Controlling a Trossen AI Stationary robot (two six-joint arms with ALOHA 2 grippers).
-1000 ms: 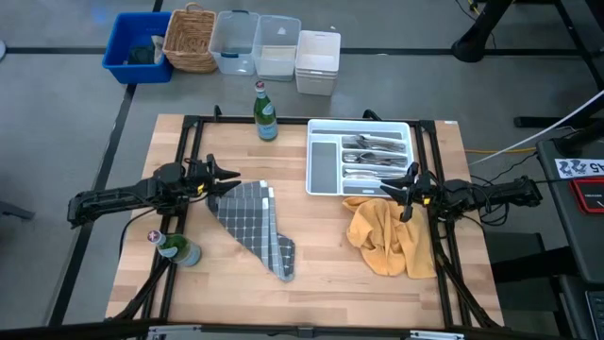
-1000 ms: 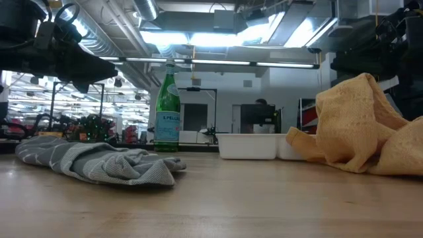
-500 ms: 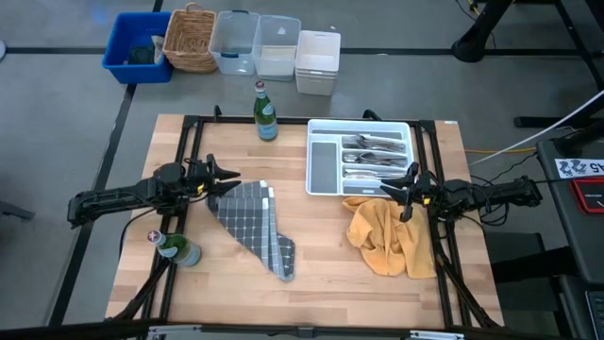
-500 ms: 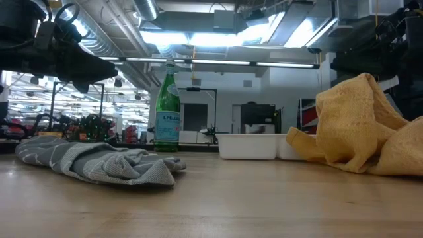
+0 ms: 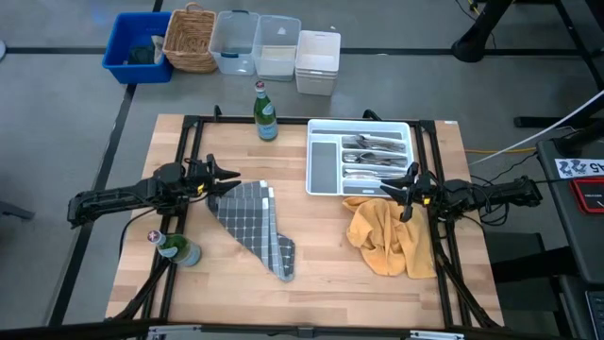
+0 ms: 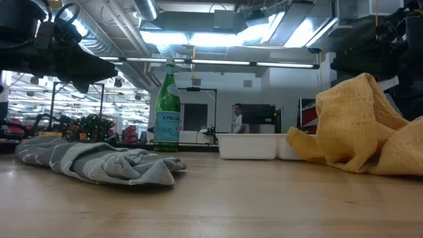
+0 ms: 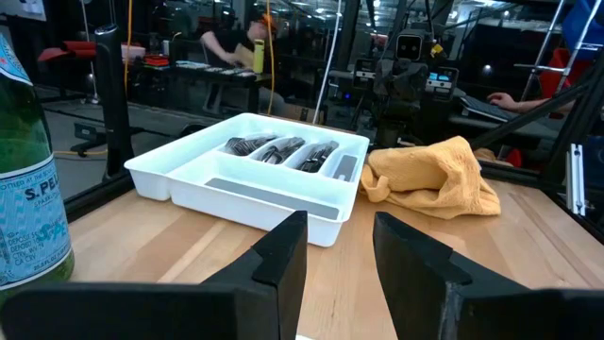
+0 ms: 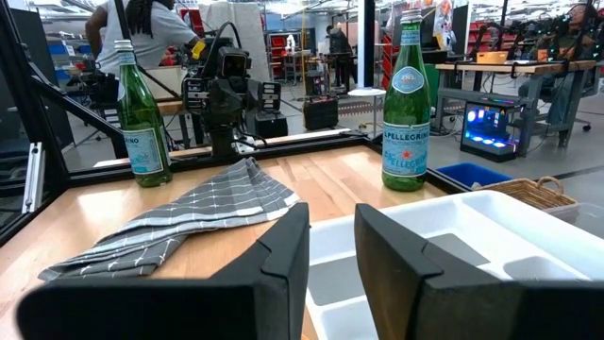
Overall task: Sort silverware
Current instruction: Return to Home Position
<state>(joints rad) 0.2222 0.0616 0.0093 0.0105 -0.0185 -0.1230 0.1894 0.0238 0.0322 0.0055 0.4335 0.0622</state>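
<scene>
**Two grippers empty, cutlery in the tray**

Both arms hover level over the table, facing each other from opposite sides. The left gripper has its jaws spread with nothing between them. A corner of the grey checked towel lies just below and ahead of them. Farther ahead of these jaws, well apart, stands the white tray. The silverware lies in the tray's narrow compartments, on the side away from the left jaws, and the wide compartment nearer them is bare.

The right gripper also has its jaws parted and holds nothing. The tray's near wall is just beside these jaws, and the yellow towel lies crumpled under and behind them. One green bottle stands well ahead of the right jaws, near the tray. A second bottle stands behind the left jaws, beside that arm.
</scene>
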